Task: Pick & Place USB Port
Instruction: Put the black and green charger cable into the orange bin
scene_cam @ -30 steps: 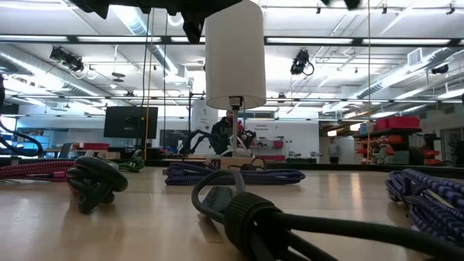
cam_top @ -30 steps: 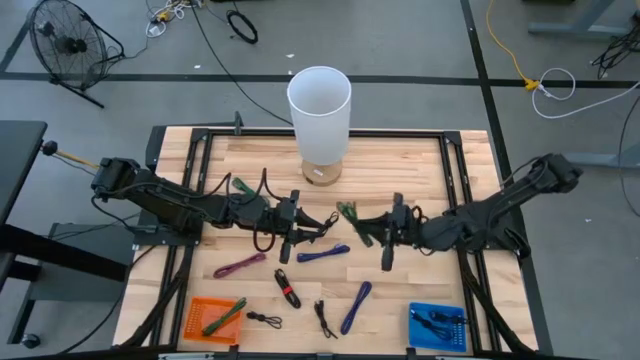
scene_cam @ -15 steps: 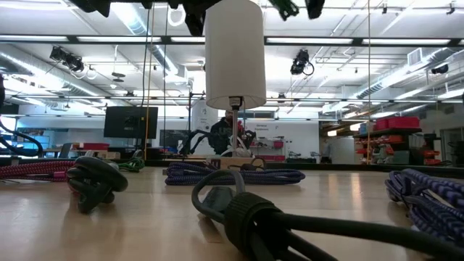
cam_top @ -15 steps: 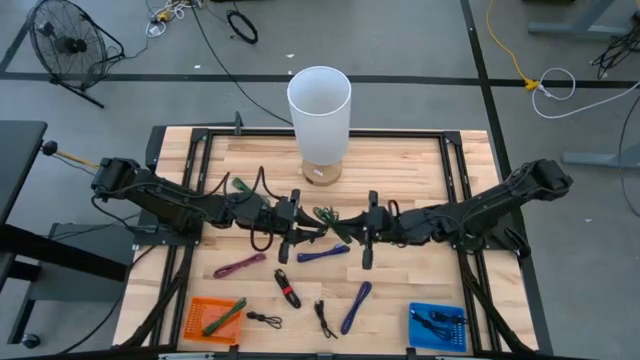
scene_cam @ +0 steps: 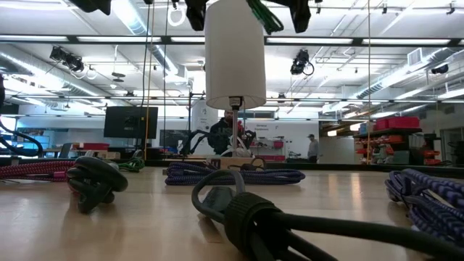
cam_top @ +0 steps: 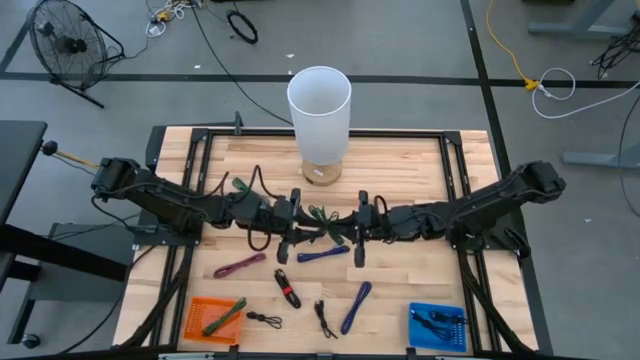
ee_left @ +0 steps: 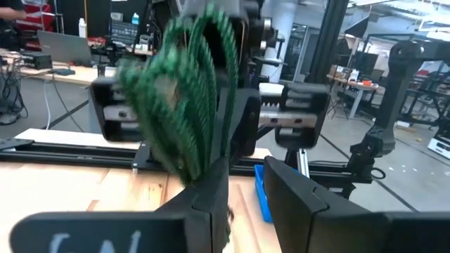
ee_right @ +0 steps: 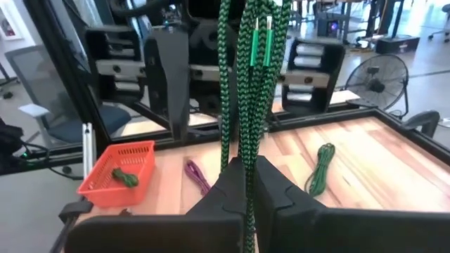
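A green braided USB cable (ee_right: 246, 84) was gripped by the closed right hand (cam_top: 357, 232) above the counter's (cam_top: 400, 165) centre; the left hand (cam_top: 287, 225) stood part-open beside it. Placement remained outstanding.

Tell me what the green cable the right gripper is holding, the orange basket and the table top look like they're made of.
Green cable, clamped in the shut right gripper: braided fabric sleeve, judging by its green-and-black woven pattern, with shiny, probably metal plug tips.
Orange basket: likely moulded plastic, given its perforated mesh walls and uniform colour.
Table top: wood, apparently butcher-block planks with visible grain and a light, smooth finish.
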You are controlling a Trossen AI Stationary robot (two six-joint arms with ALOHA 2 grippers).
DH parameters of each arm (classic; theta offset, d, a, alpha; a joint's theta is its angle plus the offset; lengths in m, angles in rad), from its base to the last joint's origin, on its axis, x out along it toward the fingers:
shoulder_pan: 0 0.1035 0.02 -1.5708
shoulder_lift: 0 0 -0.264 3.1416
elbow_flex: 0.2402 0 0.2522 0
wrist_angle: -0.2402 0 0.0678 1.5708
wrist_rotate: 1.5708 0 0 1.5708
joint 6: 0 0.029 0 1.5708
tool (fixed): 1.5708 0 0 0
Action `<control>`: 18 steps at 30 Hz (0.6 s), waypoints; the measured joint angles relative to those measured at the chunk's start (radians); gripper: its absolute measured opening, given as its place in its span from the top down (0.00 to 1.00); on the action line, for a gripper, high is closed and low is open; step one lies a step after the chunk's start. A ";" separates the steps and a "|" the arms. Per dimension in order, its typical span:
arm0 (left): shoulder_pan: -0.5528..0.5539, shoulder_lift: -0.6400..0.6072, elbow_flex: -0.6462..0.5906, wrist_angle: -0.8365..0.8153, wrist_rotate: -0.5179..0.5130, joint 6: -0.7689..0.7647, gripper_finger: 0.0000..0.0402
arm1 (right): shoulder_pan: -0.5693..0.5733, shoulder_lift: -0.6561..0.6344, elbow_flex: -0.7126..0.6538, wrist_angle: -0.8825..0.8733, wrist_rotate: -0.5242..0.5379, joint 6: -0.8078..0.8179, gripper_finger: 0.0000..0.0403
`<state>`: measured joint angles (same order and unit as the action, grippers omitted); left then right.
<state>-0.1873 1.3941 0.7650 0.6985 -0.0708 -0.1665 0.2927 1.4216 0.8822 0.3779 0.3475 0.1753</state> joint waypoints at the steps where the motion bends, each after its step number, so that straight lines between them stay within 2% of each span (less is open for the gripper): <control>1: 0.001 0.000 0.000 0.003 -0.002 0.005 0.75 | -0.004 0.003 0.000 0.000 -0.001 0.000 1.00; 5: 0.001 0.000 0.000 0.005 -0.003 0.022 0.78 | -0.014 0.006 0.000 -0.002 -0.018 0.000 1.00; 10: 0.001 0.000 0.000 0.005 -0.003 0.026 0.97 | -0.017 0.006 0.000 -0.002 -0.035 0.000 1.00; 18: -0.003 0.000 0.000 -0.003 -0.019 0.030 0.99 | -0.017 0.006 0.000 0.002 -0.035 0.000 0.87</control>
<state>-0.1902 1.3941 0.7650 0.6952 -0.0901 -0.1368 0.2760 1.4281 0.8822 0.3798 0.3126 0.1749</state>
